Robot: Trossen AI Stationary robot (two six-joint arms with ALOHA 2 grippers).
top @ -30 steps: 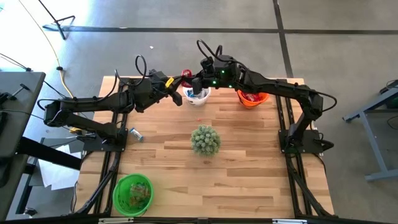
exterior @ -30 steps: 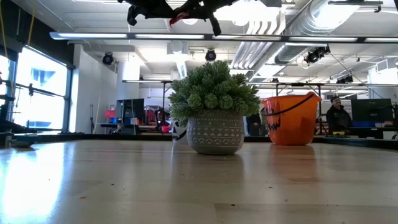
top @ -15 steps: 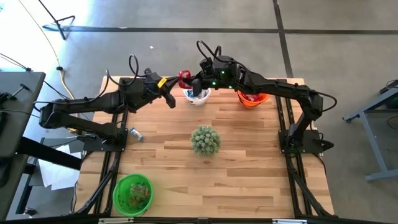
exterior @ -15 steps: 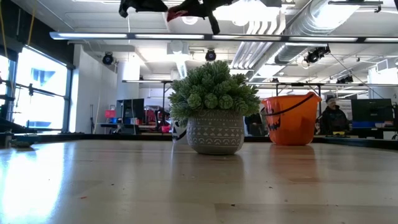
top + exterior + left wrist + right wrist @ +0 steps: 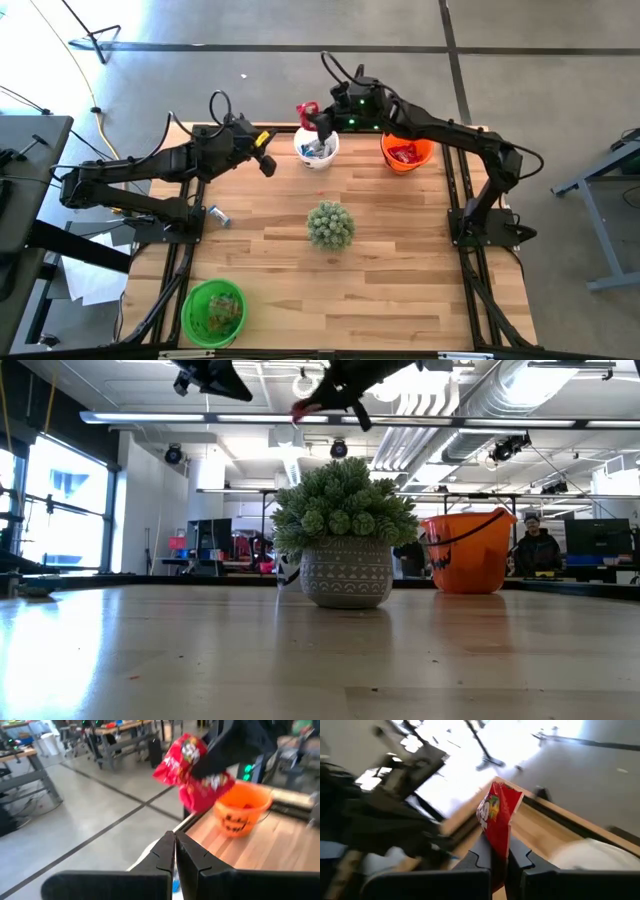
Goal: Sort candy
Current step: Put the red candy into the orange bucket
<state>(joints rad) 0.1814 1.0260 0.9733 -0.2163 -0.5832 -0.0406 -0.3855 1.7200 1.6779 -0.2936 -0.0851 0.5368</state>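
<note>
The right gripper (image 5: 318,118) is clamped on a shiny red packet (image 5: 306,110), held in the air above the white bucket (image 5: 317,150) at the table's far edge. The packet looks light, crinkly and slippery; pinching its flat edge suits it. The left gripper (image 5: 174,851), fingers pressed together and empty, hovers just left of it.

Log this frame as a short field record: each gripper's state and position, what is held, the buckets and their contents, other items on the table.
right gripper: shut on shiny red candy packet, above the far rim of the white bucket
left gripper: shut, empty, left of the white bucket
white bucket: holds wrapped sweets
orange bucket: holds red packets
green bucket: near left corner, holds small pieces
other: green spiky potted plant mid-table; small wrapped sweet beside left arm
</note>
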